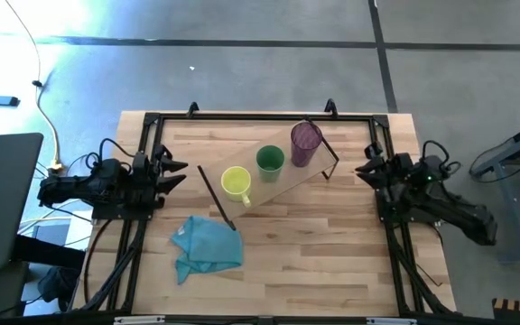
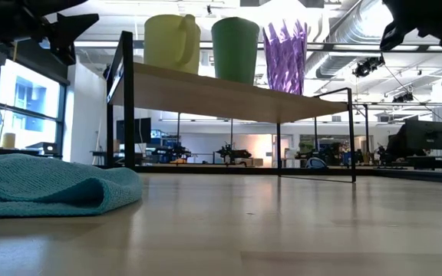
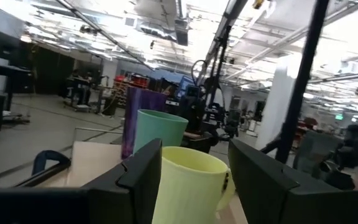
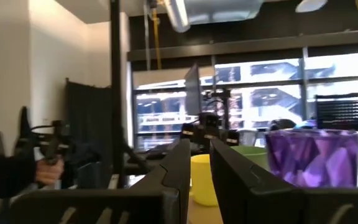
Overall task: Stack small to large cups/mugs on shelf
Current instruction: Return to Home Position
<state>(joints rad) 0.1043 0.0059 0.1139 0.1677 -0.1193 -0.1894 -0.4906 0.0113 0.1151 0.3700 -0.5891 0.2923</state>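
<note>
1 table [image 1: 332, 253], butcher-block top, black frame around it.
1 shelf [image 1: 283, 186] at table centre, set diagonally: left end nearer, right end farther. Light wood board on thin black legs.
2 arms, one on each side, both pulled back to the table edges and well apart from the shelf.
Left gripper [image 1: 177, 175] is at the left edge, pointing at the shelf. Fingers are wide apart and hold nothing; the left wrist view shows the mug framed between them, farther off.
Right gripper [image 1: 363, 168] is at the right edge, also pointing inward. Only a narrow gap between its fingers, nothing in it.
1 teal cloth [image 1: 208, 244], crumpled on the table near the shelf's left end, not on the shelf.
3 cups, all upright in one row on the shelf board, just beside each other:
- 1 purple tumbler [image 1: 306, 140], tallest, right end
- 1 green cup [image 1: 270, 161], middle
- 1 yellow mug [image 1: 236, 183], shortest, has a handle, left end
</note>
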